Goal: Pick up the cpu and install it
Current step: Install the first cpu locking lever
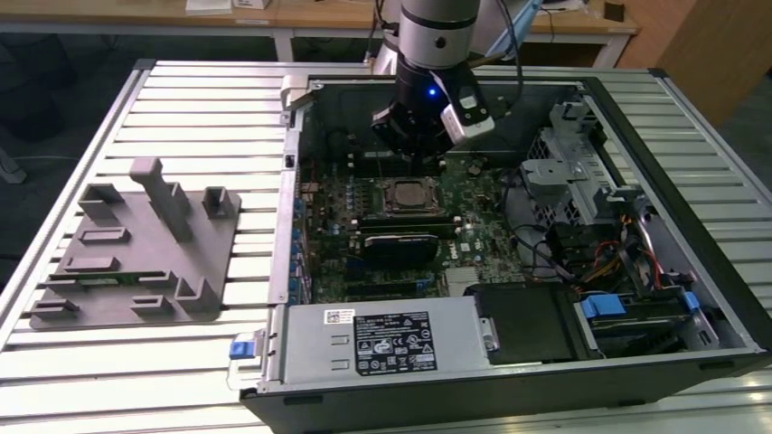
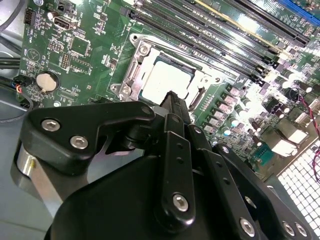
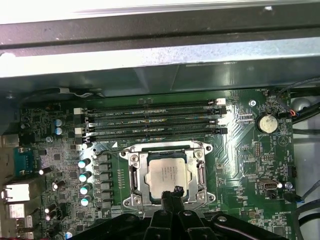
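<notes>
**A:** What is lying where, biggest first?

**B:** The slatted tabletop (image 1: 675, 99) is carrying an open computer case (image 1: 721, 298), and its motherboard (image 3: 240, 150) is facing up. The cpu (image 3: 167, 175) is sitting inside the socket frame (image 3: 134, 176), and I'm judging it to be lying flat.

**A:** And the pincer?

**B:** In the first wrist view the pincer (image 3: 175, 192) is hanging right over one edge of the cpu. Its fingers are pressed together and gripping nothing. Whether the tips are touching the chip, I cannot tell.

**A:** How should the seating be handled?

**B:** I'm thinking any press should be going straight down and lightly, with the chip's corners squared to the frame. Sideways pushing is risking the contacts beneath.

**A:** Any writing?

**B:** A white label (image 1: 380, 339) on the power supply (image 1: 458, 345) is carrying print and marks. Fine lines are showing on the cpu's lid. I'm leaving both unread.
</notes>
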Motion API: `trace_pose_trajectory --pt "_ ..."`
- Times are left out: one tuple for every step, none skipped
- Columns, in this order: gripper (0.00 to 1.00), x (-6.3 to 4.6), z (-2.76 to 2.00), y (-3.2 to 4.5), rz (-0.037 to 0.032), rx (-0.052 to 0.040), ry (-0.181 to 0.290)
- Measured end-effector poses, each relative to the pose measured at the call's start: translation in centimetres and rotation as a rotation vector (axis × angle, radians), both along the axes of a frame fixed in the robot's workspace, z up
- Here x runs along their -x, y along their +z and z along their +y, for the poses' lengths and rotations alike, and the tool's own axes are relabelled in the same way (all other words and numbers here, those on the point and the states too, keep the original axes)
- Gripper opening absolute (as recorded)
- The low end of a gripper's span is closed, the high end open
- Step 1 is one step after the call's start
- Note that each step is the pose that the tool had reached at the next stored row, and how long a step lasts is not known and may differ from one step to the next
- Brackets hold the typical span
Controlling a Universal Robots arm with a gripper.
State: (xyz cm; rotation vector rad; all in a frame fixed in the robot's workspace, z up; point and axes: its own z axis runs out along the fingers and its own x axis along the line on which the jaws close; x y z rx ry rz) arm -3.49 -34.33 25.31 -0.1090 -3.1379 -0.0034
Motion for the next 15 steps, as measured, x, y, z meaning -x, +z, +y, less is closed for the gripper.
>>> trace_pose_trajectory --pt "0.11 0.0 0.0 0.01 0.0001 0.0001 0.0" --pt "0.11 0.0 0.0 0.01 0.0 0.0 0.0" --pt "0.11 0.0 0.0 0.02 0.0 0.0001 0.0" --pt "0.11 0.0 0.0 0.02 0.0 0.0 0.0" --pt "0.11 0.0 0.0 0.03 0.0001 0.0001 0.0" --pt "0.11 0.1 0.0 0.03 0.0001 0.0002 0.0" --pt "0.11 0.2 0.0 0.03 0.0002 0.0002 0.0" --pt "0.11 0.3 0.0 0.03 0.0001 0.0001 0.0" --pt "0.11 0.5 -0.01 0.03 0.0001 0.0002 0.0" --pt "0.11 0.7 0.0 0.03 0.0 0.0001 0.0" --pt "0.11 1.0 0.0 0.03 0.0001 0.0001 0.0" --pt "0.11 1.3 0.0 0.03 0.0001 0.0001 0.0" --pt "0.11 1.6 0.0 0.03 0.0001 0.0001 0.0" --pt "0.11 1.9 0.0 0.03 0.0001 0.0001 0.0" --pt "0.11 2.2 0.0 0.03 0.0001 0.0001 0.0"
